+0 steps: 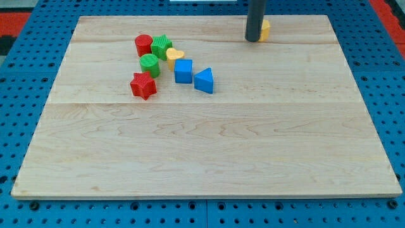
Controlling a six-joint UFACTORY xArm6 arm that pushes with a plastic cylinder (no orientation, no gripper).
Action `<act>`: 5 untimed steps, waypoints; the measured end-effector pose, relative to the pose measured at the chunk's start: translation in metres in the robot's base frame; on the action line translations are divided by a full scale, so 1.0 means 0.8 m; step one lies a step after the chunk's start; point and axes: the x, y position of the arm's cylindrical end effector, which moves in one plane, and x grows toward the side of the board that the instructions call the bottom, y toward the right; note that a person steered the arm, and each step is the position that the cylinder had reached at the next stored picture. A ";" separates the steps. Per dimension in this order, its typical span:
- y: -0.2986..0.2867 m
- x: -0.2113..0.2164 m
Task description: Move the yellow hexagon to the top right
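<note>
The yellow hexagon (264, 29) lies near the board's top edge, right of centre, mostly hidden behind my rod. My tip (253, 40) rests on the board touching the hexagon's left side. A cluster of other blocks sits at the upper left: a red cylinder (143, 45), a green star (161, 47), a yellow heart (174, 57), a green cylinder (150, 64), a red star (143, 85), a blue cube (183, 70) and a blue triangle (204, 80).
The wooden board (209, 145) lies on a blue perforated table (392, 95). The board's top right corner (326, 19) is to the right of the hexagon.
</note>
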 end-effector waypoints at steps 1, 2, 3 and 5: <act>-0.007 -0.013; -0.036 -0.018; 0.012 -0.042; -0.005 -0.023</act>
